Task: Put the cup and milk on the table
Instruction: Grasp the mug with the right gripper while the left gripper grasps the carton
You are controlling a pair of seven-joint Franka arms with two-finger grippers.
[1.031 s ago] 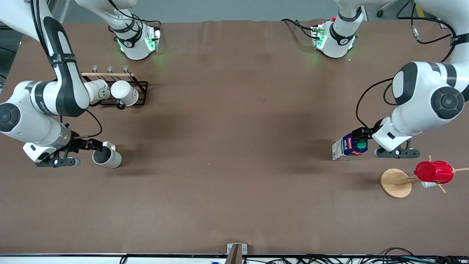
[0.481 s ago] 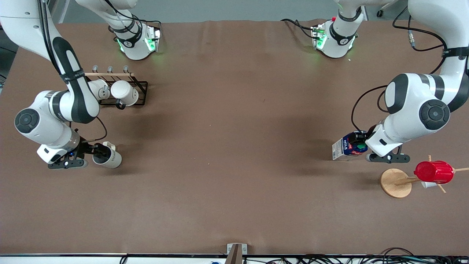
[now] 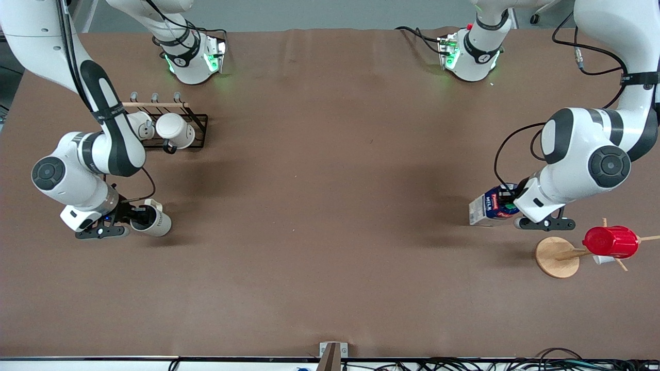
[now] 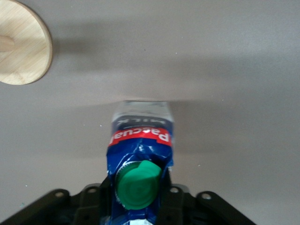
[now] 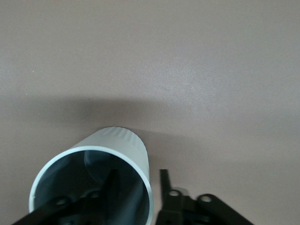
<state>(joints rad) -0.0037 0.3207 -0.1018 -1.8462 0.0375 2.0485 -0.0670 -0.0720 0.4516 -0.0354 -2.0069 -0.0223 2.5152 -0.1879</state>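
The off-white cup [image 3: 153, 221] stands on the brown table [image 3: 330, 206] near the right arm's end. My right gripper [image 3: 135, 215] is open and straddles its rim. In the right wrist view one finger is inside the cup [image 5: 119, 140] and the other outside, both clear of the wall, around my right gripper's midpoint [image 5: 138, 173]. My left gripper [image 3: 508, 205] is shut on the top of the blue and white milk [image 3: 487, 208] carton near the left arm's end. The left wrist view shows the milk [image 4: 140, 136] and its green cap between the fingers of the left gripper [image 4: 133, 202], its base at the table.
A black wire rack [image 3: 198, 121] with two white mugs stands farther from the front camera than the cup. A wooden stand [image 3: 556, 256] with a red ribbed cup [image 3: 611, 241] is beside the milk, nearer the front camera; its base shows in the left wrist view [image 4: 18, 42].
The right gripper has come down to the cup and its fingers have drawn closer together. The left gripper has come down onto the top of the milk and its fingers have drawn closer together.
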